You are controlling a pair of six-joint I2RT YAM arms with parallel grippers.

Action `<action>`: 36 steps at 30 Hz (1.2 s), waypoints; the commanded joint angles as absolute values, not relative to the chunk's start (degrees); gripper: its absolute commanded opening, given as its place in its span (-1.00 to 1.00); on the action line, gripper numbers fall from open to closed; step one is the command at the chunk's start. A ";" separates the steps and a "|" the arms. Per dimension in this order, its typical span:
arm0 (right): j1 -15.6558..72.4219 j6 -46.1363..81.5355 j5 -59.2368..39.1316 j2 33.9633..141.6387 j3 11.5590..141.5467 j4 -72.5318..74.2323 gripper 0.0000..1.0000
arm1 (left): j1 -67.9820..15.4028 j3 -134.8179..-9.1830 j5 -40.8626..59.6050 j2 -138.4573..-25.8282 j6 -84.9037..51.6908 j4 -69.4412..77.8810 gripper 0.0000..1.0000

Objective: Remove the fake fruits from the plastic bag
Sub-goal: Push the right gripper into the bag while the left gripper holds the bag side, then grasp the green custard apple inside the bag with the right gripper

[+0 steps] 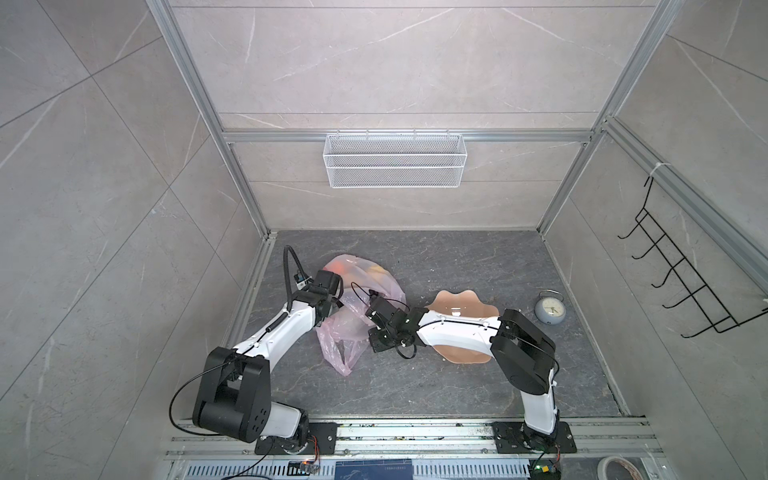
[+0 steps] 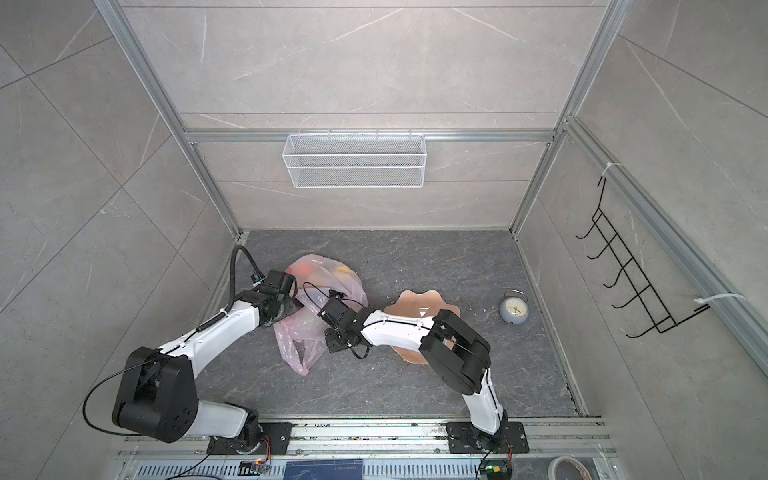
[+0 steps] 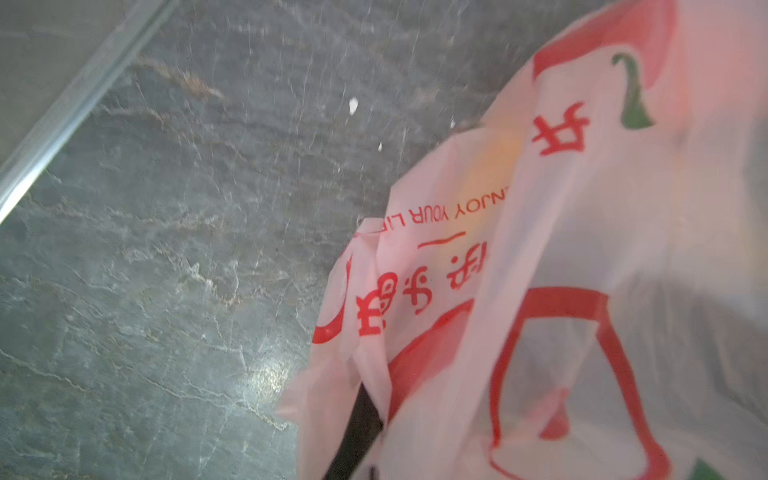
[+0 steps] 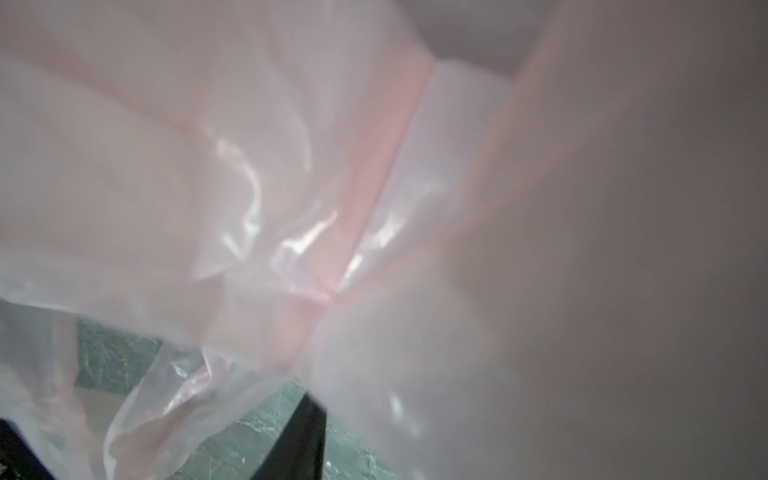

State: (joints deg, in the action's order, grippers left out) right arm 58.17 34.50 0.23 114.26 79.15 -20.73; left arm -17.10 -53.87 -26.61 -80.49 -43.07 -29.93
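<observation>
Both top views show translucent pale-pink plastic bag (image 1: 347, 332) between tools: left tool (image 1: 337, 307) clenches its edge; right tool (image 1: 369, 301) stands parted, film-draped.

Pale pink and see-through, the plastic bag (image 3: 561, 232) carries red lettering and a small green mark. Orange and yellow fake fruits (image 1: 343, 266) glow through it just beyond the black left gripper (image 1: 337, 305). The table (image 1: 457, 257) under both grippers is dark grey, veined like marble. Behind the black right gripper (image 1: 368, 324) is a peach plate (image 1: 461, 305). Farther that way is a pale blue-grey clock (image 1: 549, 311).
</observation>
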 commanded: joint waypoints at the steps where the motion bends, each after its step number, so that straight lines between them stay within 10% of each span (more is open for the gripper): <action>1: 58.63 33.92 2.75 110.90 78.49 -21.16 -0.28 | -17.16 -59.39 -32.14 -76.51 -37.34 -28.35 -1.00; 8: 58.42 34.89 5.24 105.30 76.33 -19.10 -0.26 | -28.70 -63.68 -38.33 -68.64 -26.52 -23.58 -1.00; 18: 56.93 35.75 7.73 95.80 69.14 -15.56 -0.16 | -36.91 -49.67 -15.89 -68.86 -37.03 -22.80 -1.00; 36: 56.17 31.05 3.96 115.22 90.46 -23.53 -0.16 | -36.73 -34.62 -14.24 -57.39 -45.44 -17.05 -1.00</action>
State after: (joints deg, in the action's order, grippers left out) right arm 56.42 33.26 2.59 113.12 87.44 -19.57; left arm -36.97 -36.05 -14.57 -58.67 -42.72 -17.61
